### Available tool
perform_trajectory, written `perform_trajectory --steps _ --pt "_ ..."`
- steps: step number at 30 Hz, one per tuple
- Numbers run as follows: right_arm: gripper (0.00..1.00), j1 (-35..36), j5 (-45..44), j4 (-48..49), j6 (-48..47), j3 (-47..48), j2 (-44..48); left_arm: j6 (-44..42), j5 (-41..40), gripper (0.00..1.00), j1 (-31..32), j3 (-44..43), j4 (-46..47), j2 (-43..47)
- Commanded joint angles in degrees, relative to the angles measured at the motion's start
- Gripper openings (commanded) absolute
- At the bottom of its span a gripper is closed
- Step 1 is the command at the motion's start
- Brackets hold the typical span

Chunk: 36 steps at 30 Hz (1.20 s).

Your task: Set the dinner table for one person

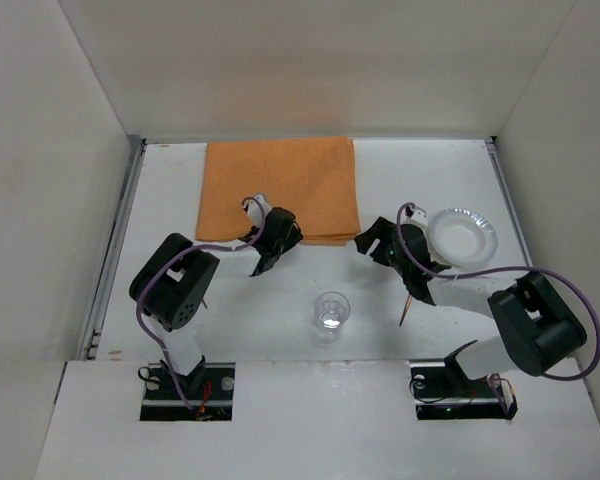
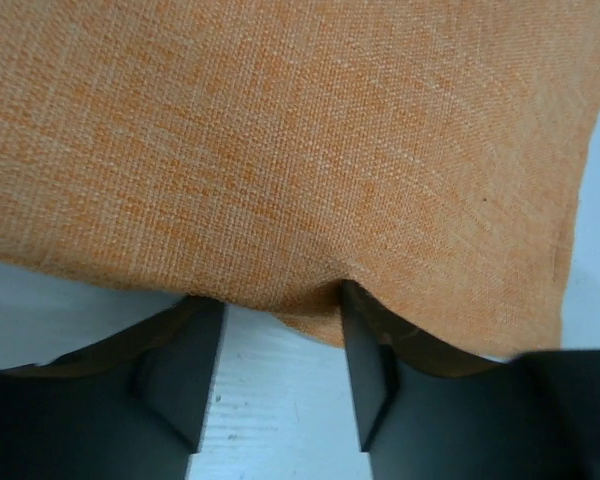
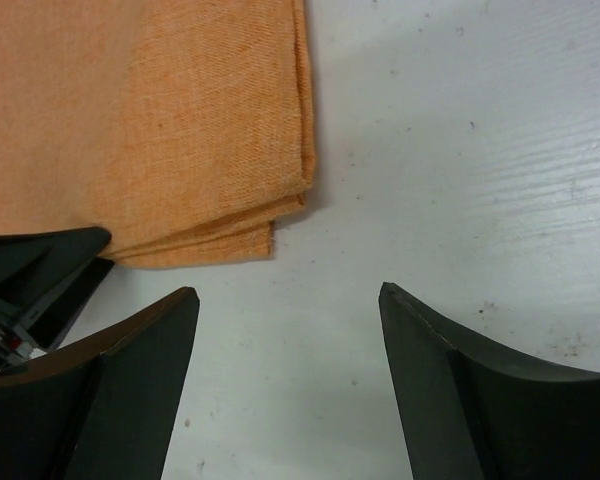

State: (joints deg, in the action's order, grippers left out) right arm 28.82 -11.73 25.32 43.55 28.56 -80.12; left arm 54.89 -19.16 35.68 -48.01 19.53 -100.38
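Left gripper (image 2: 280, 305) sits low at the near edge of the cloth (image 2: 280, 150), jaws apart. The hem pokes between its 2 fingers but is not pinched. Right gripper (image 3: 287, 295) hovers over bare table (image 3: 460, 150), jaws wide apart and holding nothing; the cloth's near right corner lies just ahead and to its left. The table spreads under everything, with the folded cloth at its far middle, long axis running left to right. The left arm is the nearer to the cloth; the right is beside its corner. A plate (image 1: 490, 232) lies just right of the right gripper, a glass (image 1: 331, 310) near centre. The likely next move is closing on the hem to drag or unfold the cloth.
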Motion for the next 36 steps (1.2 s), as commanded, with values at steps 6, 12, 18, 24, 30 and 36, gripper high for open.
perform_trajectory --steps 6,12,18,24,30,36 --pt "0.79 -3.2 5.5 1.2 7.9 5.9 -9.4 2.4 2.5 0.2 1.4 0.2 9.3 0.5" --pt "0.77 -3.4 5.8 3.0 11.9 9.3 -15.3 2.1 5.0 0.14 1.5 4.1 11.1 3.9" --pt "0.64 -4.5 6.3 1.9 15.4 13.5 -19.6 1.1 7.2 0.2 1.4 6.6 10.1 5.6" --pt "0.53 -5.2 6.3 1.9 17.5 16.6 -22.4 -5.1 -0.8 0.39 3.8 8.1 6.7 12.1" --pt "0.32 -6.4 6.7 0.5 18.0 20.3 -25.3 -6.8 -2.5 0.44 0.5 10.9 5.5 17.1" --pt "0.13 -6.5 6.7 3.9 16.9 16.9 -21.5 -7.6 -5.5 0.45 -5.7 9.7 5.5 17.3"
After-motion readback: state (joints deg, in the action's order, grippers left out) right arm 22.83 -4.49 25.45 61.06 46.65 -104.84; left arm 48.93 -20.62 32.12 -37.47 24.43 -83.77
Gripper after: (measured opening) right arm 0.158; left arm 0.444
